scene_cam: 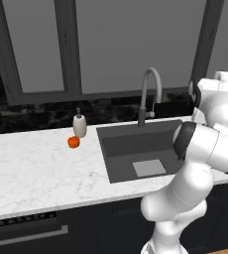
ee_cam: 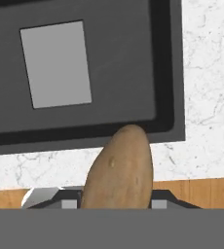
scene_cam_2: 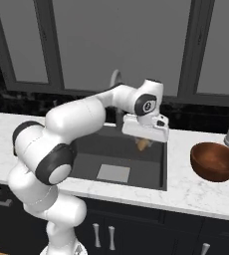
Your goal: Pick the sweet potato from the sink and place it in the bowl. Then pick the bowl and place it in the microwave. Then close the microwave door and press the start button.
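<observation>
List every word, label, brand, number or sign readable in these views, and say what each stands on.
None can be read.
The soap dispenser, the bowl, the sink and the marble counter carry no print.
The round mark on the robot's wrist is too small to read.

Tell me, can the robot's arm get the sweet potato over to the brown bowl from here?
Probably yes. The sweet potato is already lifted above the sink, held by the fingers, and the bowl sits open on the counter just right of the sink, with nothing standing between them.
</observation>
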You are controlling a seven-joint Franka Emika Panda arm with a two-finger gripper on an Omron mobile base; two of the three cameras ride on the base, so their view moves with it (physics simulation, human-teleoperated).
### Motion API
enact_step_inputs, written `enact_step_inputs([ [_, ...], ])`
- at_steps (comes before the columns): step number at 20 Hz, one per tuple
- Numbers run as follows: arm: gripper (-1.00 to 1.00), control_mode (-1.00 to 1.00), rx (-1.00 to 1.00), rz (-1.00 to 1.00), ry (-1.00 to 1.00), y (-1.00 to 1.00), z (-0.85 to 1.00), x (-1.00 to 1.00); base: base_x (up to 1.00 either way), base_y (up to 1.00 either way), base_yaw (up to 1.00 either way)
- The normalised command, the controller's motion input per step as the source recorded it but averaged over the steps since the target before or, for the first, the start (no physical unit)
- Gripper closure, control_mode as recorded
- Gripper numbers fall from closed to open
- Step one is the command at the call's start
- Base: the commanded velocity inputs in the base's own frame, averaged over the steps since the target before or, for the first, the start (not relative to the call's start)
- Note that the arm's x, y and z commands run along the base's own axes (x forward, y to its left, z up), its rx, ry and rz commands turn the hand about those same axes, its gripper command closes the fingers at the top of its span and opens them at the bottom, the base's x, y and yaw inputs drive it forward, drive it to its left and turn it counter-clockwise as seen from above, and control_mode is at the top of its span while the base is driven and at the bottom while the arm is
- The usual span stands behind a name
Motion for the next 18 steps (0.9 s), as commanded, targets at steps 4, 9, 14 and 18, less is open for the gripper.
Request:
enact_step_inputs([
  [4,1.00,-1.00,-0.11,0.00,-0.05,-0.42,0.00,-0.11,0.00,0.00,0.00],
  [9,1.00,-1.00,-0.11,0.00,-0.09,-0.31,0.01,0.00,0.00,0.00,0.00],
  [14,1.00,-1.00,-0.08,0.00,-0.05,-0.34,0.01,0.00,0.00,0.00,0.00],
  [18,1.00,-1.00,-0.06,-0.04,0.00,-0.39,0.00,0.01,0.00,0.00,0.00],
])
